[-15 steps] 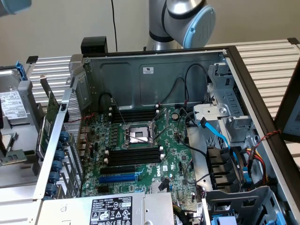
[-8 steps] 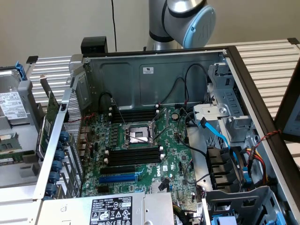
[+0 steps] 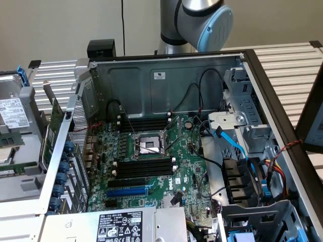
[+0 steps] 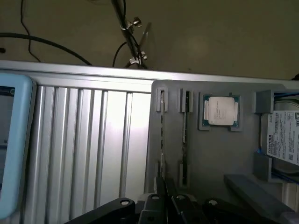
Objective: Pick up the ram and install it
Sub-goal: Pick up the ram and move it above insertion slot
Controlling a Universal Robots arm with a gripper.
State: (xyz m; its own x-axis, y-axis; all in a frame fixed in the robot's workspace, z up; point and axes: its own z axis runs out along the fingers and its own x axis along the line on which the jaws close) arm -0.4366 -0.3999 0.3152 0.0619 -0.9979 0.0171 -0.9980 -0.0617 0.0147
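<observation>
Nearest in the open case (image 3: pixel 151 85), past the labelled power supply (image 3: pixel 118 227), the board lies flat and face up, so every socket can be reached from above. The blue slot (image 3: pixel 126 192) comes first, then a bank of long black slots (image 3: pixel 144 169) that look empty, with nothing yet seated. Beyond them is the processor socket (image 3: pixel 147 146).

The ram (image 4: pixel 162 135) is not in the case. It sits in a grey holder (image 4: pixel 224 158) on the ribbed desk (image 4: pixel 93 149), outside the case. It stands on its long edge in a narrow groove and shows only as a thin strip. That pose probably leaves its upper edge free for a pinch from above. A loose processor (image 4: pixel 221 111) and a hard drive (image 4: pixel 284 140) lie in pockets of the same holder, each apart from the stick.

The hand (image 4: pixel 164 186) hangs over the holder, roughly in line with the ram's groove. It is clenched, with nothing visible between its fingers, so the pick-up is not yet made. At the far side, the arm (image 3: pixel 202 20) rises behind the case's back wall.
</observation>
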